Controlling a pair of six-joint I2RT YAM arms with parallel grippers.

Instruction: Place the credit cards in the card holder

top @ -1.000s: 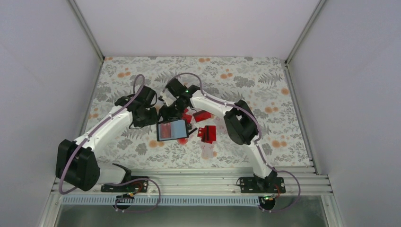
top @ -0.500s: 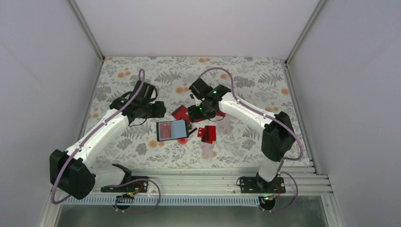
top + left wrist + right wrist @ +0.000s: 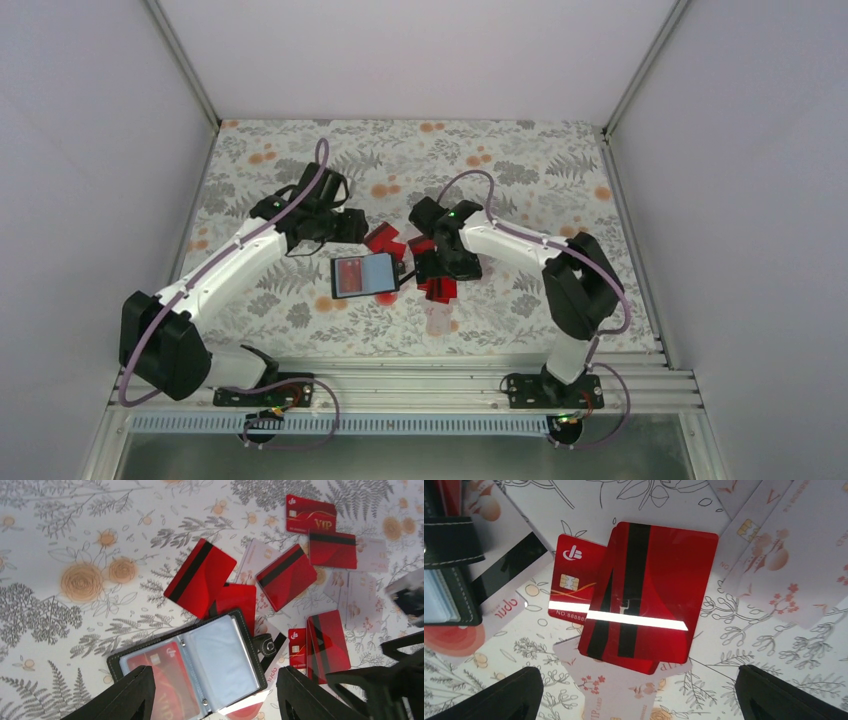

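The black card holder (image 3: 364, 276) lies open on the floral table. One red card (image 3: 161, 677) sits in its left sleeve, and the right sleeve (image 3: 225, 655) looks empty. Several red credit cards lie loose around it: striped ones (image 3: 200, 577) (image 3: 286, 576) just beyond it and a stack (image 3: 438, 288) to its right. My left gripper (image 3: 342, 228) hangs open above the holder (image 3: 200, 665), its jaws wide and holding nothing. Over the striped red stack (image 3: 649, 595) my right gripper (image 3: 640, 671) stands open, and its fingers (image 3: 519, 692) hold nothing. A chip card (image 3: 574, 580) pokes out from under the stack.
Pale floral-printed cards (image 3: 624, 695) (image 3: 774, 545) lie among the red ones and blend into the tablecloth. The holder's snap strap (image 3: 265, 645) sticks out towards the stack. White walls (image 3: 90, 150) enclose the table on three sides.
Both grippers have opened wide and parted from the holder's far edge. The right gripper swung right and nearer, over the red stack. The left shifted slightly right.
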